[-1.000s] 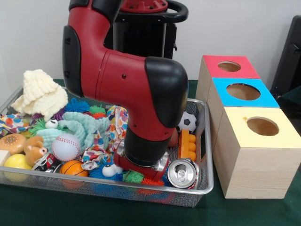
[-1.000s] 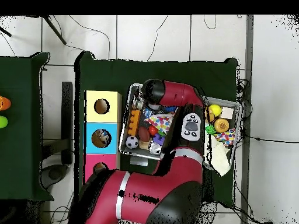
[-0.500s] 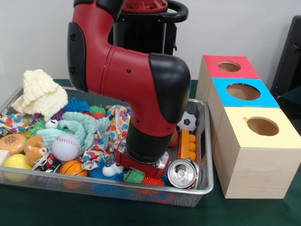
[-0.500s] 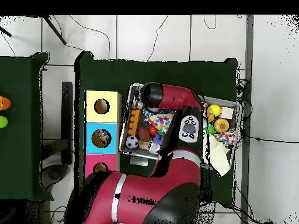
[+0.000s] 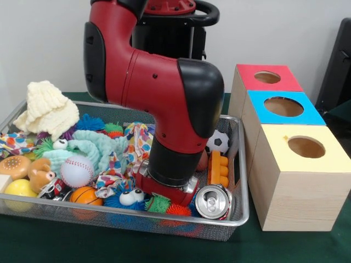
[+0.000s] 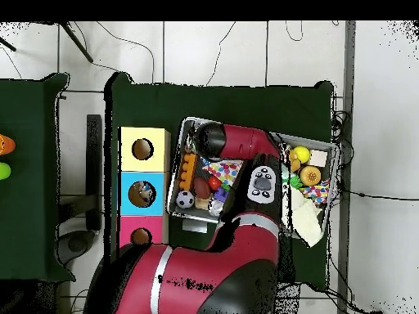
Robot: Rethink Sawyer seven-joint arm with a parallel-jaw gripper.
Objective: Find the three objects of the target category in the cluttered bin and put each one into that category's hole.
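The silver wire-mesh bin point(image 5: 164, 222) is full of toys and also shows in the overhead view point(image 6: 175, 168). The arm's wrist point(image 5: 167, 183) reaches down into the bin's front right part, between a blue googly-eyed fuzzy toy point(image 5: 129, 198) and a silver drink can point(image 5: 213, 201). The gripper is hidden under the wrist among the toys. Three wooden boxes with round holes stand to the right of the bin: red-topped point(image 5: 267, 77), blue-topped point(image 5: 283, 106) and yellow-topped point(image 5: 305, 147).
In the bin lie a soccer ball point(image 5: 219, 142), an orange brick point(image 5: 219, 169), a baseball point(image 5: 77, 170), a small basketball point(image 5: 85, 194), a yellow ball point(image 5: 21, 189), a cream knit hat point(image 5: 48, 109) and patterned cloths. The bin stands on a green tablecloth point(image 5: 109, 246).
The wrist has shifted slightly right in the front view and a little up. The blue googly-eyed toy shows more in front of it.
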